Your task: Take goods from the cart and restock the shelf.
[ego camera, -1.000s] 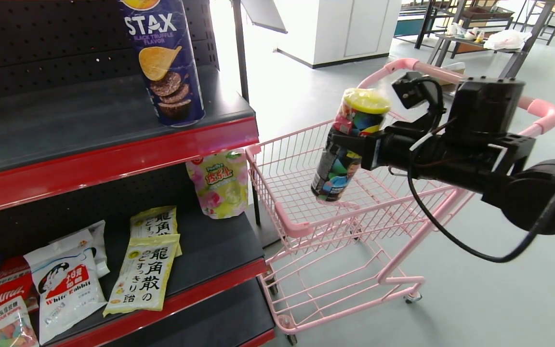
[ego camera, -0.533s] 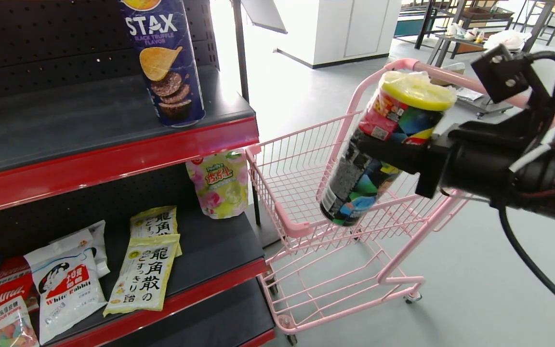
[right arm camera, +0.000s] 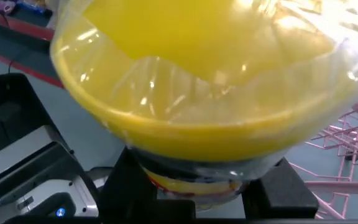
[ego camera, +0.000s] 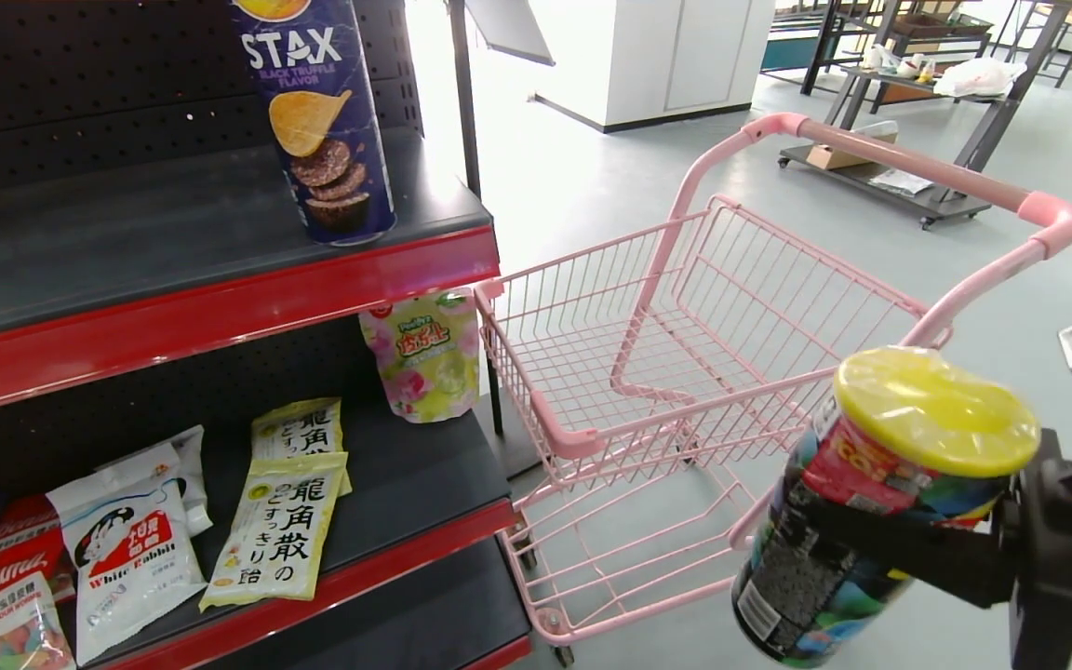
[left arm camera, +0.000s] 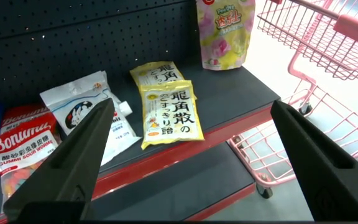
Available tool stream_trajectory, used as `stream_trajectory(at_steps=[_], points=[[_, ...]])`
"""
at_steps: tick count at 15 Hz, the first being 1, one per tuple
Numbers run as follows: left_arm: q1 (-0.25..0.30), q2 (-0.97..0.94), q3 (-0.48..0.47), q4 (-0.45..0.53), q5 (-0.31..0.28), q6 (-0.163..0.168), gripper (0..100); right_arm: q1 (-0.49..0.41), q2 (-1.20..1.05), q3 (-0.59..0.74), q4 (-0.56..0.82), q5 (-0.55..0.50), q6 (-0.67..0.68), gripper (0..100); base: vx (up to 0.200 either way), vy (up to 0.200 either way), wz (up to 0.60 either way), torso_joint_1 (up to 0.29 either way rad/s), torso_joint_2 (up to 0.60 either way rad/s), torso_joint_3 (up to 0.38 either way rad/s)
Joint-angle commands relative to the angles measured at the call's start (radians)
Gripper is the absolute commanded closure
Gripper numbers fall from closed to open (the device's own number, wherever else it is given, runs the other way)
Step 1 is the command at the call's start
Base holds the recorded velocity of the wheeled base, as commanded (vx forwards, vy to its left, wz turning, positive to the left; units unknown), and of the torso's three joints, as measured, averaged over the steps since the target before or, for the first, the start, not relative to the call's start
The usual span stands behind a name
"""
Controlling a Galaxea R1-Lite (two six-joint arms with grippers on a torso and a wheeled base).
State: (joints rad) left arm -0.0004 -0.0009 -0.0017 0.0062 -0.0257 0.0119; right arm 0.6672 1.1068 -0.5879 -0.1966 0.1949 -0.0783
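Observation:
My right gripper [ego camera: 908, 549] is shut on a multicoloured chip can [ego camera: 857, 521] with a yellow lid [right arm camera: 210, 81], held tilted near the lower right of the head view, outside the pink cart [ego camera: 731, 372]. The cart basket holds nothing. My left gripper [left arm camera: 191, 155] stands open in front of the lower shelf [left arm camera: 229, 106], its two dark fingers [left arm camera: 73, 162] wide apart over candy bags [left arm camera: 169, 115]. A tall dark chip can [ego camera: 317, 121] stands on the upper shelf [ego camera: 173, 233].
White, red and yellow snack bags [ego camera: 127, 549] lie on the lower shelf [ego camera: 424, 475], and a yellow-green pouch [ego camera: 424, 354] leans at its back. Open grey floor lies to the right of the cart, with tables [ego camera: 927, 74] far behind.
My right arm has carried the chip can out of the cart, level and back toward the camera, to the lower right of the head view. The cart now shows bare.

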Motion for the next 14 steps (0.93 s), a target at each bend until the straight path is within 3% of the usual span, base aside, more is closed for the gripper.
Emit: stream_trajectory(at_steps=[1,8,10,14], points=[[0.0,0.001,0.0,0.0,0.0,0.0,0,0.051,-0.067,0.031,0.019,-0.005,-0.005,100,0.0,0.0,0.0,0.0,0.0,0.0],[0.0,0.001,0.0,0.0,0.0,0.0,0,0.058,-0.008,0.022,0.008,0.008,-0.003,100,0.0,0.0,0.0,0.0,0.0,0.0],[0.0,0.001,0.0,0.0,0.0,0.0,0,-0.015,0.048,-0.023,-0.034,0.011,-0.003,100,0.0,0.0,0.0,0.0,0.0,0.0],[0.0,0.001,0.0,0.0,0.0,0.0,0,-0.078,0.076,-0.058,-0.052,0.011,-0.001,100,0.0,0.0,0.0,0.0,0.0,0.0]])
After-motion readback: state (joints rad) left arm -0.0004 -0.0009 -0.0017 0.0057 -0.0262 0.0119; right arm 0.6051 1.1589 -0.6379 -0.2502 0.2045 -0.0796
